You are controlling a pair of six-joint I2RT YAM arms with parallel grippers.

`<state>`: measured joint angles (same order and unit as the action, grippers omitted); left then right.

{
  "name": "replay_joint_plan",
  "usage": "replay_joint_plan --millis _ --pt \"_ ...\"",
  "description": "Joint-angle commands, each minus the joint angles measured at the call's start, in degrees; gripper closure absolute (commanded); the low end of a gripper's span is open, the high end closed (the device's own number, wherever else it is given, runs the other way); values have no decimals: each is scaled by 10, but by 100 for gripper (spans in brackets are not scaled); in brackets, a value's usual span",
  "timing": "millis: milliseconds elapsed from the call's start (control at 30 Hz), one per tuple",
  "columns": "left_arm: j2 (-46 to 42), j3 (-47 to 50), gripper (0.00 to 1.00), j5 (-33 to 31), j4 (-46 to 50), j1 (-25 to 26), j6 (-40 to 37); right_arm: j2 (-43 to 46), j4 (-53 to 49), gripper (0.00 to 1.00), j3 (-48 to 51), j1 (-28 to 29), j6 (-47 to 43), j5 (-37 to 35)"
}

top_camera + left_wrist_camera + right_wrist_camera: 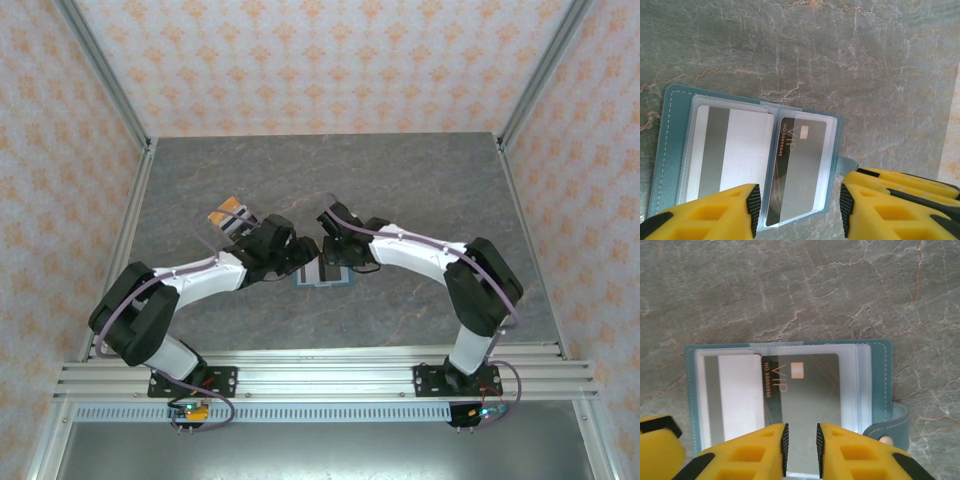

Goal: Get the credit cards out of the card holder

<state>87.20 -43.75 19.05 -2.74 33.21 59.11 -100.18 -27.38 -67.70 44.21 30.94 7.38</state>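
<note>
Card holder: your card holder lies open and flat near the middle of the table, pockets up. In the right wrist view its closing tab is at its 4 o'clock.
Dark card: the dark card sits in the pocket on the tab side. Its 6 o'clock end looks to stand a little out of the sleeve.
Pale card: the pale card is at the dark card's 9 o'clock, fully sleeved.
Loose cards: seen from above, the loose cards lie at the holder's 10 o'clock, well apart from it.
Right gripper: your right gripper is over the dark card's 6 o'clock end. Its fingers are drawn to a narrow slot with the card's face showing in it. They do not pinch the card yet.
Left gripper: your left gripper has its fingers wide apart, straddling that same end and holding nothing.
Step in hand: drawing out the dark card, as I judge it.
Doing it well: pull straight toward 6 o'clock along the card's long side, low and level, so the sleeve does not snag. Pin the holder's teal border with the left fingers, never the card itself.
Risk: the soft holder may drag along. If it does, stop and pin it again.
</note>
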Motion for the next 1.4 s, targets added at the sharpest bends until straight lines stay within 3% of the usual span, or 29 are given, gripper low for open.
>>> replay_joint_plan --millis 0,300,933,1100,1367 --pt "21 -2 56 1 -28 -7 2 -25 -39 78 -19 -8 -19 -26" --pt "42 -11 69 25 -29 -6 -25 -43 -20 86 -3 -39 -32 -5" --pt "83 -23 63 41 -37 -6 -53 -93 -35 87 -1 -44 -57 5" --pt "97 -38 73 50 -37 -5 -62 -99 -36 87 3 -44 -61 2" --pt "116 -47 74 50 -32 -5 -71 -103 -30 87 9 -44 -58 6"
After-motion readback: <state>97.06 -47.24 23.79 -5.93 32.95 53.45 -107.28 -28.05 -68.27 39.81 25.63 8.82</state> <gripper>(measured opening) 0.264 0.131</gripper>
